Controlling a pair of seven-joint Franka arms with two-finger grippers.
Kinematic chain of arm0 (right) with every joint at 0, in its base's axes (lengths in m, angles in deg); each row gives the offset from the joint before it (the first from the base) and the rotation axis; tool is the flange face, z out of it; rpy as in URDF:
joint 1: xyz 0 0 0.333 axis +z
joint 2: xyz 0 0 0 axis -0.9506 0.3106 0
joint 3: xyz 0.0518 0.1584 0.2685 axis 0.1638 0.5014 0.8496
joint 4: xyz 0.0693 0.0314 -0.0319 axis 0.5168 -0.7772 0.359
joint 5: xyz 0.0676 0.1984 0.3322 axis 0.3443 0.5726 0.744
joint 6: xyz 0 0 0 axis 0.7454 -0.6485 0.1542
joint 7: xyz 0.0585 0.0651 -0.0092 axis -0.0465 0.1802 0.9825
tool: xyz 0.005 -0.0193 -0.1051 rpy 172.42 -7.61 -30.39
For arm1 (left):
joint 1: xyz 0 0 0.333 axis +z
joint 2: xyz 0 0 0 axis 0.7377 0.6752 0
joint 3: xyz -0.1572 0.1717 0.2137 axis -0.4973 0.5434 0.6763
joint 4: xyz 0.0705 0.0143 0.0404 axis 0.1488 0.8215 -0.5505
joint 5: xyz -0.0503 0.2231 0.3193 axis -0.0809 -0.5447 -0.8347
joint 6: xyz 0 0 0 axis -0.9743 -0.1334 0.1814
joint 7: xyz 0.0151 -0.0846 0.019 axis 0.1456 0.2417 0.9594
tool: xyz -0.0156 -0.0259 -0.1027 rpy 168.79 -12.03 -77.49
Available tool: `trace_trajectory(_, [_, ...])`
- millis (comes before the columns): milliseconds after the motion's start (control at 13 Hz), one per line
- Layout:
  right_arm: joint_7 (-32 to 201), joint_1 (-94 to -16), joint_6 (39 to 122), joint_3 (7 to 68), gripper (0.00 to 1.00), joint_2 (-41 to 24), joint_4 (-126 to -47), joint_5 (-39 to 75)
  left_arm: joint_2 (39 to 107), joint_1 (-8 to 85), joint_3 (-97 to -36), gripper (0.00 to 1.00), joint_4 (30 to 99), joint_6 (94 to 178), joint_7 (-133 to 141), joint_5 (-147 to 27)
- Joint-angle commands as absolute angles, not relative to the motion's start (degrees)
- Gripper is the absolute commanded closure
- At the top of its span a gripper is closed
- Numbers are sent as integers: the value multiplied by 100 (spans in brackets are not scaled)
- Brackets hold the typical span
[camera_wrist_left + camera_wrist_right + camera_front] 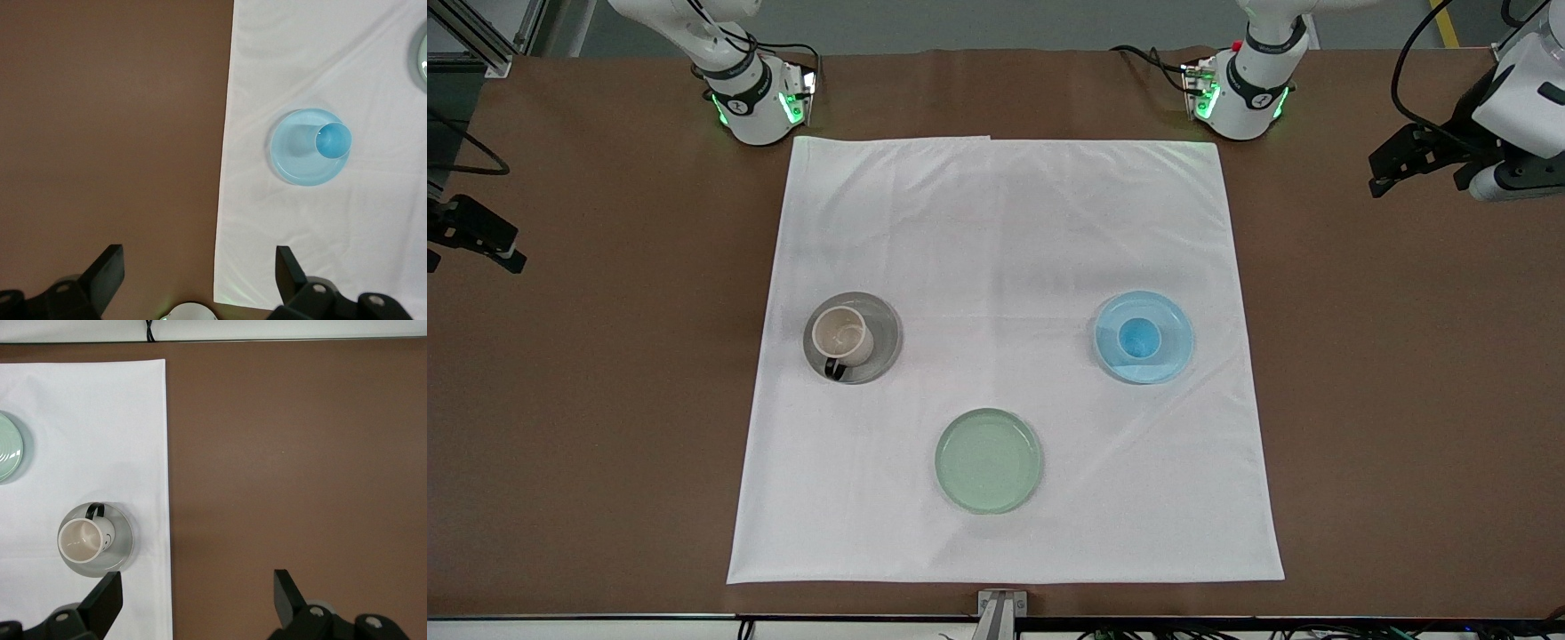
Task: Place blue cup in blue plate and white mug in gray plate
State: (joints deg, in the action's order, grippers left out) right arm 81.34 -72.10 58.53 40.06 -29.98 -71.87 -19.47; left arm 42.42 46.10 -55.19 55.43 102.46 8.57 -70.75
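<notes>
The blue cup (pixel 1139 338) stands upright in the blue plate (pixel 1178 351) toward the left arm's end of the white cloth; both also show in the left wrist view, the cup (pixel 333 139) on the plate (pixel 293 157). The white mug (pixel 842 334) stands upright in the gray plate (pixel 882 342) toward the right arm's end, its dark handle toward the front camera; the right wrist view shows the mug (pixel 81 541) and plate (pixel 120 550). My left gripper (pixel 1392 169) (pixel 199 257) is open and empty over bare table beside the cloth. My right gripper (pixel 480 240) (pixel 197 581) is open and empty over bare table beside the cloth.
A pale green plate (pixel 988 460) lies empty on the white cloth (pixel 1005 222), nearer the front camera than the other two plates. Brown table (pixel 605 400) surrounds the cloth. The arm bases stand at the cloth's corners.
</notes>
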Motion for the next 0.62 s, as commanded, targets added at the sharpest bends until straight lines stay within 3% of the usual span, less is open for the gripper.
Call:
trace_trajectory(0, [8116,-7235,5815,4034,0,-3016,-7143,-1968,4261,4613,-5539,0,5468,10237,783,-7091])
trace_trajectory(538, [8116,-7235,5815,4034,0,-3016,-7143,-1977,4305,4639,-5539,0,5450,10246,783,-7056])
